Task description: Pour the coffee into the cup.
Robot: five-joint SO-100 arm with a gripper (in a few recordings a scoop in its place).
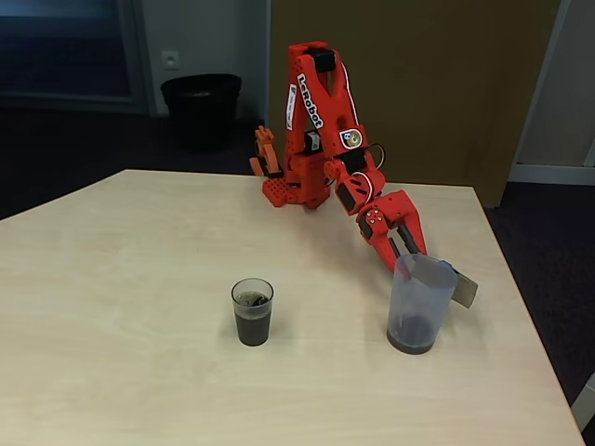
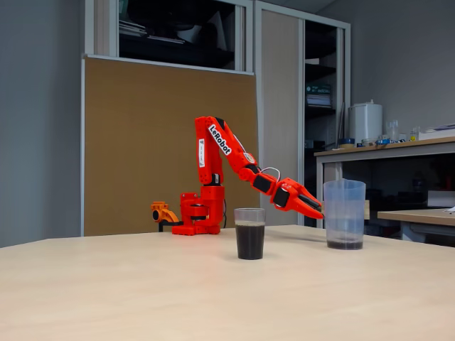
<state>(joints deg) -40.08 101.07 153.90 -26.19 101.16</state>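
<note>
Coffee (image 1: 252,327) fills the cup (image 1: 252,311) – hand (image 1: 416,257) reaches the jug (image 1: 417,304), grip we cannot tell; we risk tipping it

we see pale wood-grain table (image 1: 112,307), matte, evenly lit. behind its far edge, brown board panel (image 2: 163,135) in grey frame. black waste bin (image 1: 201,110) on dark floor (image 1: 65,158) beyond table's far left corner, white wall socket (image 1: 171,59) above it. in a fixed view, we note dark window (image 2: 178,32) over panel, tall grey cabinet (image 2: 281,106) beside it, side desk (image 2: 384,153) at right carrying white canister (image 2: 365,122). grey wall (image 2: 39,121) at left.
</note>
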